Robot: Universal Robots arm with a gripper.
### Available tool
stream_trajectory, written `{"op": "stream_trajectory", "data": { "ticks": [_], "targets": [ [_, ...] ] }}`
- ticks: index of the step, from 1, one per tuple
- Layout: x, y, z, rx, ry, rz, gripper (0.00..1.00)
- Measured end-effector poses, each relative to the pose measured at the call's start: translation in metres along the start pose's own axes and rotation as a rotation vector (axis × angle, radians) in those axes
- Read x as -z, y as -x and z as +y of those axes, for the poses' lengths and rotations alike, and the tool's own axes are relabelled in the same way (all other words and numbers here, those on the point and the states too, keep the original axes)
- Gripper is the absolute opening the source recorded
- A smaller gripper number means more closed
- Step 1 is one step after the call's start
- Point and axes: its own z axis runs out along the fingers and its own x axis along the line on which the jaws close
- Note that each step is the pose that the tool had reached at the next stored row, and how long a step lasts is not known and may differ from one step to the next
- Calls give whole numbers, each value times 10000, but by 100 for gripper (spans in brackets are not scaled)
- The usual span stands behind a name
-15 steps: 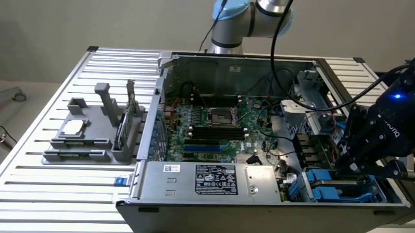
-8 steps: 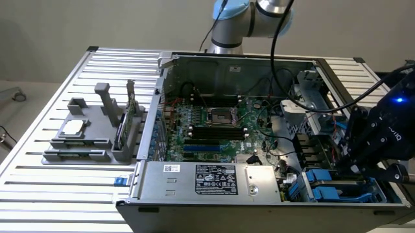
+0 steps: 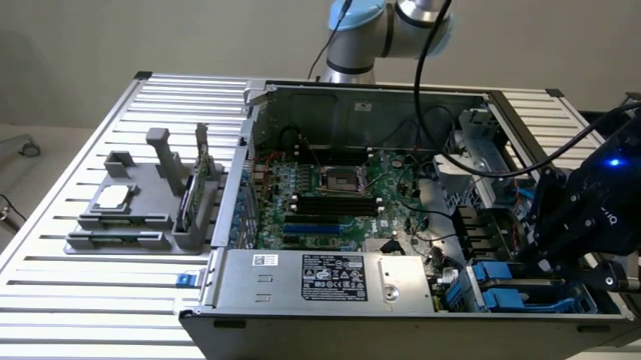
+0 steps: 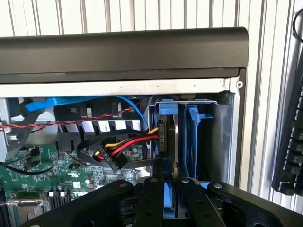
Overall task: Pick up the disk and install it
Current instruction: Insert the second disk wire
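Wrist view, lower centre: gripper (image 4: 171,185) clamped on the disk (image 4: 169,156), apparently partway into the drive bay (image 4: 208,137). Best kept upright, aligned with blue rails (image 4: 194,127), clear of cables (image 4: 128,146).

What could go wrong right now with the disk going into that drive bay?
1. The gripper holds the disk on edge in the bay; a slight tilt could jam its blue carrier against the neighbouring blue carrier.
2. The red, yellow and black cable bundle lies right beside the bay and could get snagged or pinched.
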Motion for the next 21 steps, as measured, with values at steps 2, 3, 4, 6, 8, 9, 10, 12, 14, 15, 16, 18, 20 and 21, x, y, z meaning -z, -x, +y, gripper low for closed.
{"op": "stream_trajectory", "data": {
  "ticks": [2,3,4,6,8,9,10,12,14,15,16,18,20,21],
  "targets": [
    [0,13,-6,8,3,62,17],
    [0,19,-6,13,3,103,17],
    [0,24,-6,18,2,142,17],
    [0,33,-6,25,-1,224,17],
    [1,40,-6,36,-5,305,17],
    [1,41,-5,41,-7,342,17],
    [1,43,-5,46,-8,377,17],
    [2,46,2,59,-11,450,17],
    [3,50,15,67,-14,518,17],
    [3,53,21,70,-16,549,17],
    [5,56,27,73,-17,577,17],
    [6,66,39,79,-19,636,17],
    [7,82,47,86,-21,701,17],
    [7,93,48,87,-23,730,17]
  ]
}}
